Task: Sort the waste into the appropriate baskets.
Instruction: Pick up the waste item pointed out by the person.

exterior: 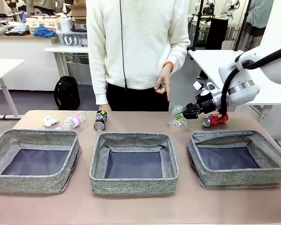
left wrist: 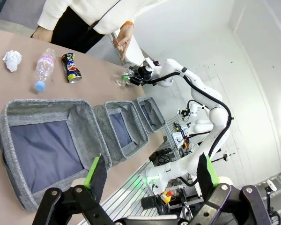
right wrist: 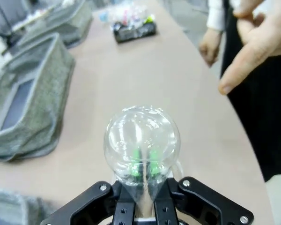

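Observation:
My right gripper [exterior: 179, 115] is shut on a clear plastic bag [exterior: 179, 122], low over the table behind the gap between the middle basket [exterior: 131, 137] and the right basket [exterior: 234, 135]. In the right wrist view the bag [right wrist: 141, 138] bulges out from between the closed fingers [right wrist: 126, 201]. A red can [exterior: 215, 119] lies just behind the right basket. A blue-capped bottle with a pink label [exterior: 71, 121] and a white paper wad [exterior: 50, 121] lie behind the left basket [exterior: 37, 133], and a black can behind the left end of the middle basket. My left gripper [left wrist: 152, 173] hangs open and empty high to the left of the baskets.
A person in a white sweater stands at the far side, one hand [exterior: 164, 84] held out above the table close to the held bag. That hand [right wrist: 253, 42] points down in the right wrist view. Bare tabletop lies in front of the baskets.

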Available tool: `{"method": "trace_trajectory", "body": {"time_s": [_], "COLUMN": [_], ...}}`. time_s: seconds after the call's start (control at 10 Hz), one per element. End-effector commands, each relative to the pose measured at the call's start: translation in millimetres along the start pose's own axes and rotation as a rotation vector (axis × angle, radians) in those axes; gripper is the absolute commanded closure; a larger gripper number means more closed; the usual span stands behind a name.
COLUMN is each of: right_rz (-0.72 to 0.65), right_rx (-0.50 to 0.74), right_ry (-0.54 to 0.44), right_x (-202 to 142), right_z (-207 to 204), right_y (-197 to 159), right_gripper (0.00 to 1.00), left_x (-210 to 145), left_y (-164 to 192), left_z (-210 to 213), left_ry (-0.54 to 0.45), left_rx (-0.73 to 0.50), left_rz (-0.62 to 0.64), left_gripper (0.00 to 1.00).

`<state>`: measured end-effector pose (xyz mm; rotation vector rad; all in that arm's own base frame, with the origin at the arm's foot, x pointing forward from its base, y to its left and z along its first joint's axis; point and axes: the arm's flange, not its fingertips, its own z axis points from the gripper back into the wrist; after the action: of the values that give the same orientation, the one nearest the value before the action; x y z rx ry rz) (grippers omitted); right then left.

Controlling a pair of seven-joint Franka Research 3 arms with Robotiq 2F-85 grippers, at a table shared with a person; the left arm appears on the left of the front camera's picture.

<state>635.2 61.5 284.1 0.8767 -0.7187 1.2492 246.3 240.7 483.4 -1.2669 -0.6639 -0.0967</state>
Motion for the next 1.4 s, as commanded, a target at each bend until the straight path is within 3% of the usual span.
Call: {"method": "trace_trajectory", "body": {"time_s": [0.0,0.1,0.2,0.4,0.5,0.6,1.0,1.1,1.2,1.3], "right_rz": [-0.004,0.037,0.115,0.227,0.224,0.215,0.222,0.028,0.127,-0.024], "right_rx": [0.019,-0.059,-0.147,-0.239,-0.23,-0.168,-0.192,-0.036,0.02,0.081], "right_ry": [0.136,0.25,0.296,0.343,0.33,0.309,0.314,0.529,0.604,0.754], "right_x": [47,78,103,123,113,128,122,165,229,293], "right_z": [62,101,115,103,85,134,127,115,101,89], "right_y": [57,101,142,198,198,170,184,179,189,200], "right_gripper": [0.93,0.93,0.93,0.93,0.93,0.93,0.93,0.93,0.93,0.93], "left_x": [1,1,1,1,1,1,1,1,1,1], "left_y": [-2,-2,-2,-2,-2,-2,-2,-2,-2,-2], "left_z": [0,0,0,0,0,0,0,0,0,0], "left_ry": [-0.01,-0.01,-0.01,-0.01,-0.01,-0.01,-0.01,-0.01,-0.01,-0.01], "left_rx": [-0.016,-0.016,-0.016,-0.016,-0.016,-0.016,-0.016,-0.016,-0.016,-0.016], "left_rz": [-0.022,-0.022,-0.022,-0.022,-0.022,-0.022,-0.022,-0.022,-0.022,-0.022], "left_gripper": [0.0,0.0,0.0,0.0,0.0,0.0,0.0,0.0,0.0,0.0]}}
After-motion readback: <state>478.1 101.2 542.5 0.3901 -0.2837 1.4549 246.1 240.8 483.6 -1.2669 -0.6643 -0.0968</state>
